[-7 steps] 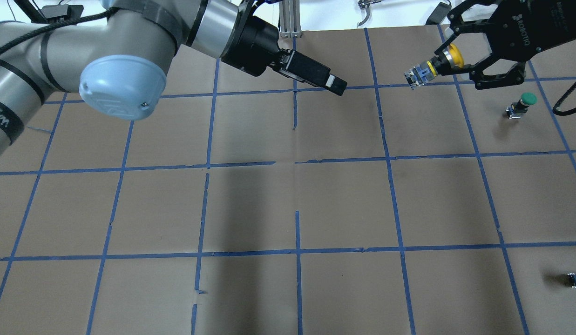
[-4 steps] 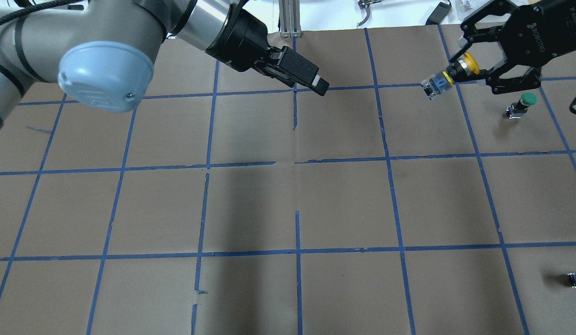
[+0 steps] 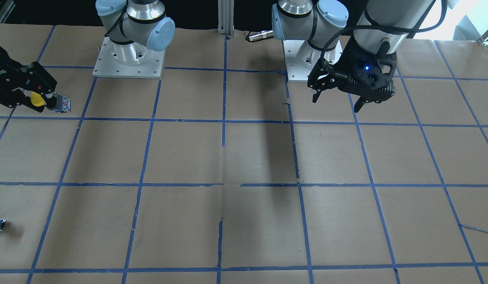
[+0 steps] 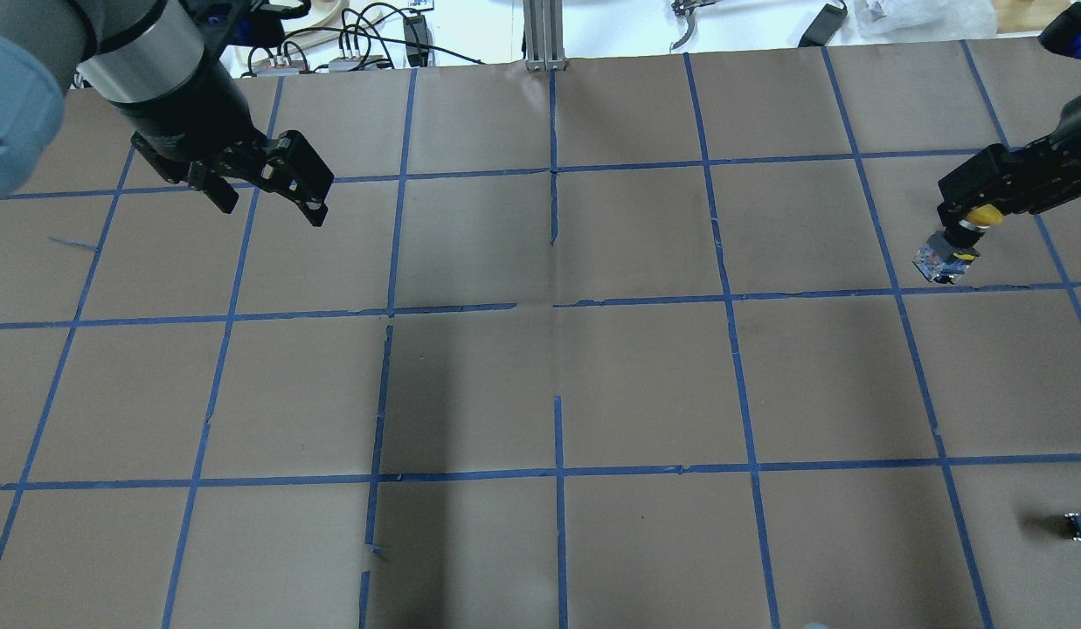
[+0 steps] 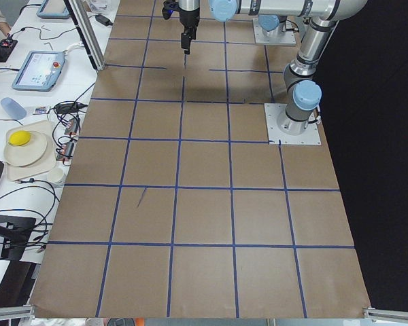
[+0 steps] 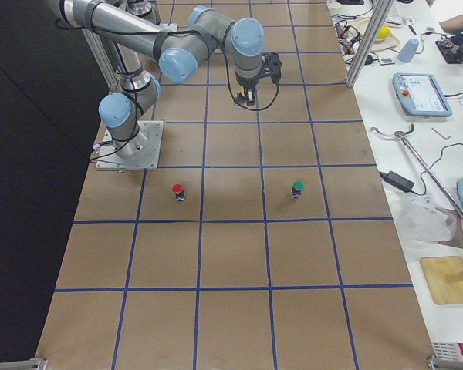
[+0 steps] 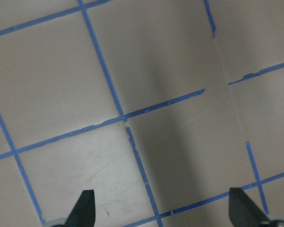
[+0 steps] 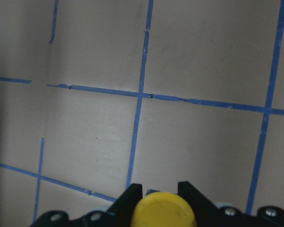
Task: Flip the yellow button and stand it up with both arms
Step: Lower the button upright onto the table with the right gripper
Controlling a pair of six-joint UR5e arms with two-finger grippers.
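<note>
We see our right claw (image 4: 973, 212), partly cut off at three o'clock, gripping the yellow mushroom-capped push-button (image 4: 949, 252); left claw (image 4: 272, 210) released above the brown blue-taped counter (image 4: 645, 384).

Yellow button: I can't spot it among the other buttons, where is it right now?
At the overhead view's far right, the yellow button is held by its collar in the right gripper, near a blue tape line.

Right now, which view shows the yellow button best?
Overhead exterior: the yellow button shows cap, collar and contact block, hanging from the right hand. Front-facing shows it too, at the frame edge. Right wrist shows only the cap. The right side view shows it too small to tell; left side and left wrist, nothing.
</note>
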